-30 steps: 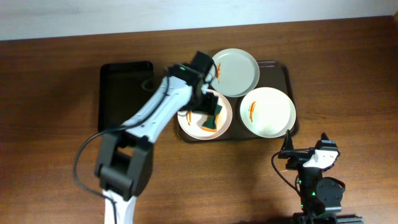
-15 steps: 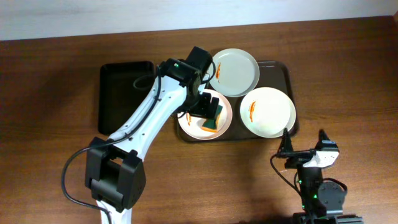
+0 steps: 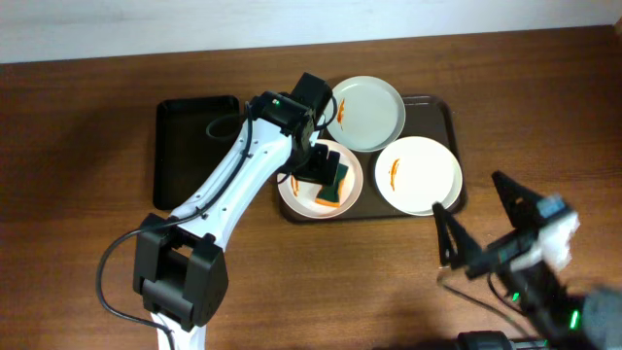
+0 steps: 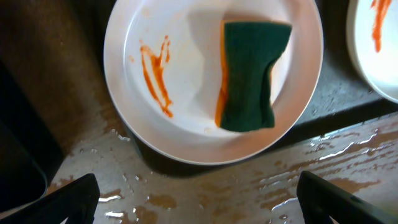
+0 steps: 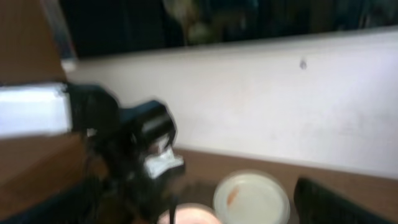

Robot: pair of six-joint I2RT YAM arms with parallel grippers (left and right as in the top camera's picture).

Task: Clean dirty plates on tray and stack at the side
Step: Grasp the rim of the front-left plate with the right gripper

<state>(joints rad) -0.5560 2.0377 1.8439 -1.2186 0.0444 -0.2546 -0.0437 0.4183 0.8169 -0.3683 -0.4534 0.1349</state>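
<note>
Three white plates lie on the dark brown tray. The back plate, the right plate and the front-left plate each carry an orange smear. A green and orange sponge lies on the front-left plate; the left wrist view shows it too. My left gripper hovers over that plate, open and empty. My right gripper is raised at the front right, open and empty. Its blurred view shows the back plate.
A smaller black tray stands left of the brown tray. The surface below the front-left plate is wet. The left arm stretches across from the front left. A white wall stands behind the table.
My right arm has lifted from its low rest at the front right and swung up toward the camera. My left arm shifted slightly earlier, then stayed over the sponge plate.
</note>
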